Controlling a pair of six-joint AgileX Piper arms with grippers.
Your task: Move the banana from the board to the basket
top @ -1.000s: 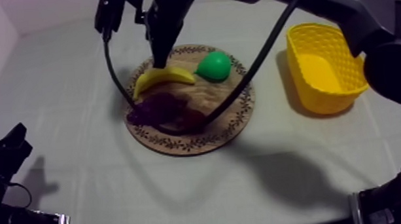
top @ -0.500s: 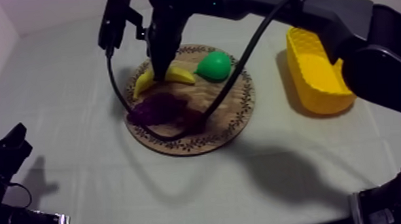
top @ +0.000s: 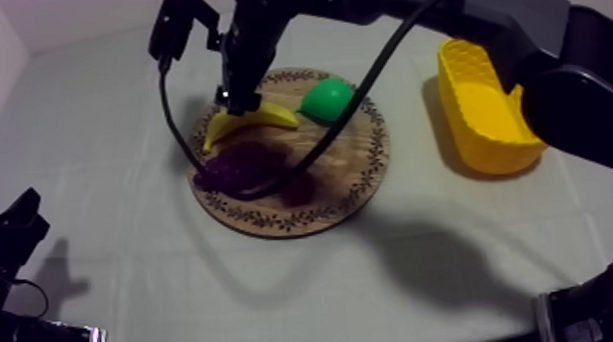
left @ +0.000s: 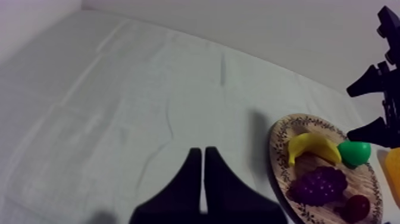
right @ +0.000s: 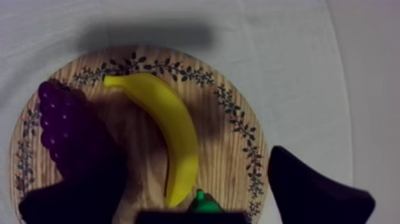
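1. right gripper (top: 234,99) is above the banana (top: 250,119), fingers spread, gripping nothing. the banana lies flat at 10 o'clock on the board (top: 357,195), so the grab probably needs a retry.
2. left gripper (left: 203,179) is clenched, empty.
3. one each: banana, pear (top: 327,100), grapes (top: 240,166), small red fruit (left: 357,207), board, and basket (top: 468,124) at the board's 3 o'clock.

banana (top: 263,116) yellow, flat on wooden board (top: 343,173) | yellow basket (top: 478,114) upright, well apart

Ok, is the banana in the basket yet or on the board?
On the board. The banana lies flat on the wooden board beside the grapes, right gripper above it with jaws open.
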